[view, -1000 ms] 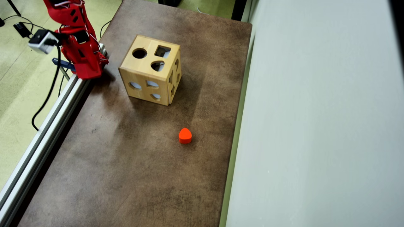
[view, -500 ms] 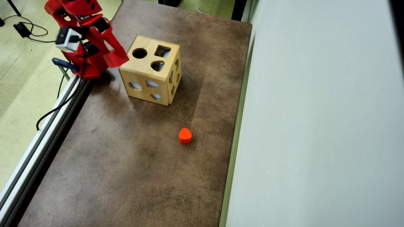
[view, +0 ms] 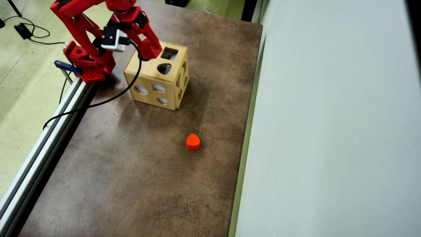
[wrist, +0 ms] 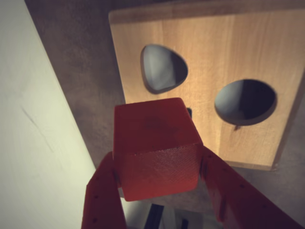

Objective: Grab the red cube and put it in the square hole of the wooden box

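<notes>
One brown, mottled table carries everything here, with an aluminium rail along its left edge in the overhead view, pale green floor beyond the rail, and a broad grey-white surface along its right edge. On the table there is one wooden box, one orange-red rounded block and one red arm with a small white camera and a black cable.

Nearest the wrist camera, the gripper pinches the red cube, one finger pressed to each side. The cube is plain red, with flat square faces, straight edges and a fine ribbed texture on the near face.

Just past the cube lies the top of the box, pale wood, showing a rounded teardrop hole and a round hole in the wrist view. In the overhead view the square hole sits just right of the gripper, which hangs over the box's top. Three more cutouts show on the box's front face. The orange-red block lies well apart from the box, toward the lower right.
</notes>
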You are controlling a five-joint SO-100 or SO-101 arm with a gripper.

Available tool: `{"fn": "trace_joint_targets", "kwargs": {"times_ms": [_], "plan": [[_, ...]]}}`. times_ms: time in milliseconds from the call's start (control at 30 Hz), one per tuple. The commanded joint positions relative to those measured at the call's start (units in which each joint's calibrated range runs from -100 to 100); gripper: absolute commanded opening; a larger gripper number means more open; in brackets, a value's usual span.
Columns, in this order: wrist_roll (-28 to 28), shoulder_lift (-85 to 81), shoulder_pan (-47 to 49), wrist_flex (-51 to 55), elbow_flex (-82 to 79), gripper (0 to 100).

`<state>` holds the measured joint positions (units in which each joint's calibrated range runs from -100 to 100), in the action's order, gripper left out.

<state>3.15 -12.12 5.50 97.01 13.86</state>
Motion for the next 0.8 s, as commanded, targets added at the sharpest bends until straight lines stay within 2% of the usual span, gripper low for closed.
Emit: {"fn": "trace_joint_targets", "kwargs": {"times_ms": [0,267,767], "plan": [[1.61,5.62,2.67,0.49,4.39,2],[1.56,9.78,5.94,0.25,4.48,2],[2.05,9.78,6.09,0.33,3.67,2]]}}
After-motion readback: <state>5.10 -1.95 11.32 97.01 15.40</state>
